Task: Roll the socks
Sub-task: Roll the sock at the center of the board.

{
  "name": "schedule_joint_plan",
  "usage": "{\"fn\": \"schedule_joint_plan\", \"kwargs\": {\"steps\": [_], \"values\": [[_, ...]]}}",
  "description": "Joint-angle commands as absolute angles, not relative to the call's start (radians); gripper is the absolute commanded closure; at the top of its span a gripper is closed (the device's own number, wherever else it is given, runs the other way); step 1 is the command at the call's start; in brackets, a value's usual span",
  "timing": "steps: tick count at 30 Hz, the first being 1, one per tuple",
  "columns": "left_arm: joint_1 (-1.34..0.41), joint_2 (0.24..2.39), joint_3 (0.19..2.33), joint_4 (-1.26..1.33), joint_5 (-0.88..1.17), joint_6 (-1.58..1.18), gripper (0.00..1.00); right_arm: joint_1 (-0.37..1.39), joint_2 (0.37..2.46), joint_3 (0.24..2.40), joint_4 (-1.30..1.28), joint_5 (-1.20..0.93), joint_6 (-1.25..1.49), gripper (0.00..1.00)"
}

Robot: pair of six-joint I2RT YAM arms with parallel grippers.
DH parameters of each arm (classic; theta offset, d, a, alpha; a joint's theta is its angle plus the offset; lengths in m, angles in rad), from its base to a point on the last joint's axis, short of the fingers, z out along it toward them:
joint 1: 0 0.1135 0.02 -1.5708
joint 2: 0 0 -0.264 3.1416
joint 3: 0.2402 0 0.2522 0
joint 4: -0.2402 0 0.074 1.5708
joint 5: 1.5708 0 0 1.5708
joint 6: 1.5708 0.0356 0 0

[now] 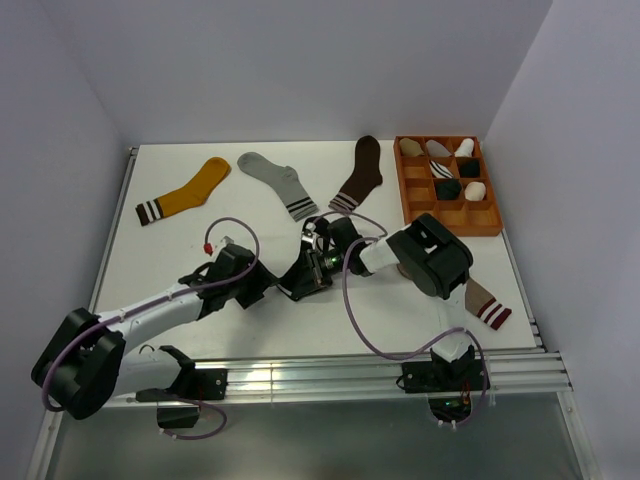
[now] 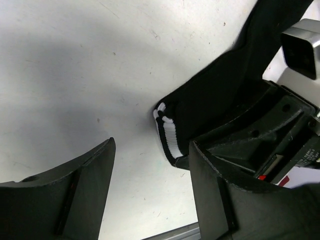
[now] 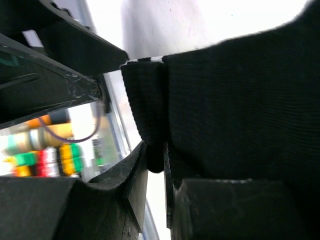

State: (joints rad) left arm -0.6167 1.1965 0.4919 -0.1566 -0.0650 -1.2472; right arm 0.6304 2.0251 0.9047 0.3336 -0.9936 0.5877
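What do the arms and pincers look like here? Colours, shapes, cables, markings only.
The left arm and right arm share a build: bulky black joint housings, white link sections, black bases on an aluminium rail. A loose mauve cable loops along each. The left pincer and right pincer have matte black, wedge-shaped fingers. A small red tag sits by the left wrist.

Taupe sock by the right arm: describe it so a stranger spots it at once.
Start at the orange compartment tray far right and come toward the near edge. The taupe sock pokes out from under the right arm. Its maroon-and-white cuff sets it apart from the mustard sock, grey sock and brown sock at the back.
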Motion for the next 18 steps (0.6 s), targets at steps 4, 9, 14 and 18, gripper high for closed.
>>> {"fn": "schedule_joint_plan", "kwargs": {"steps": [4,9,14,18], "values": [[-0.618,1.252,0.497,-0.071,-0.031,-1.262,0.36,0.603,2.101,0.862,0.511,-1.084,0.767,1.00],[-0.620,1.295,0.511,-0.052,-0.028,-1.259,0.38,0.589,2.143,0.871,0.499,-1.077,0.776,1.00],[-0.621,1.344,0.514,-0.020,-0.017,-1.255,0.39,0.581,2.157,0.874,0.508,-1.080,0.793,1.00],[-0.623,1.377,0.520,-0.020,-0.012,-1.253,0.40,0.572,2.174,0.871,0.515,-1.081,0.813,1.00]]}}
